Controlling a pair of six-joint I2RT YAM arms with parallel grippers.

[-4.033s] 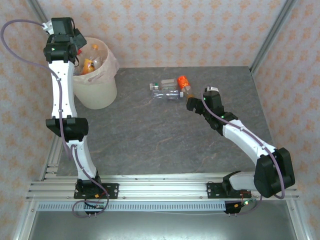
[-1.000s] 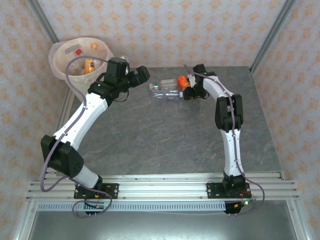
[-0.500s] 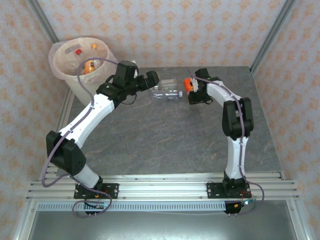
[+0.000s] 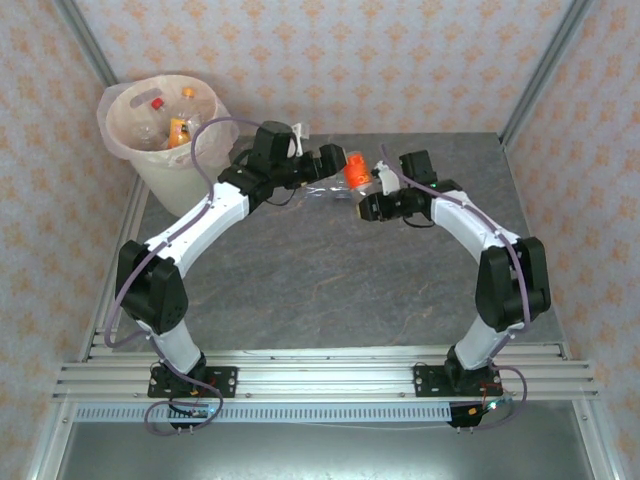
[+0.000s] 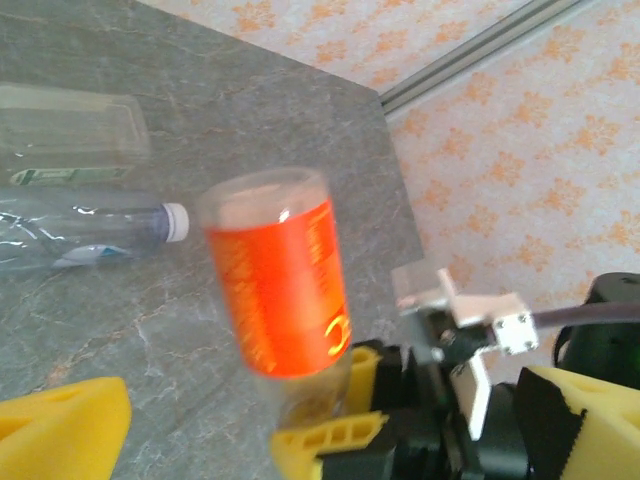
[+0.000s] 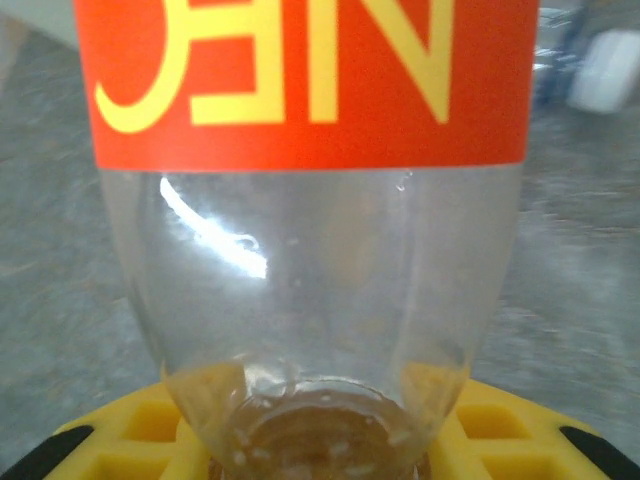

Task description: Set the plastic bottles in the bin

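Grip first: your right gripper [image 6: 320,440] is closed on the neck of the orange-labelled bottle [image 6: 310,250], its yellow pads [image 6: 130,430] pressed in from both sides and the bottle's base pointing away from the gripper. From above, that bottle stands between your two arms near the far middle of the surface [image 4: 300,300]. Your left gripper [image 4: 338,162] is spread wide just beside it and holds nothing; whether it touches the bottle you cannot tell. In the left wrist view, a clear bottle with a white cap [image 5: 80,235] lies on its side beyond the held bottle. A squarish clear bottle [image 5: 70,130] lies just past that one, toward the far edge. From above, both sit under your left wrist, so room there is tight. The bin [image 4: 190,185] stands well apart at the far left corner of the surface, close to the patterned wall [image 4: 330,60], with several bottles in the bin [image 4: 178,128] already. Between the held bottle and the bin stretches your left arm. The middle, the near half and the right side of the surface are open, out to the right edge by the metal post [image 4: 540,75].
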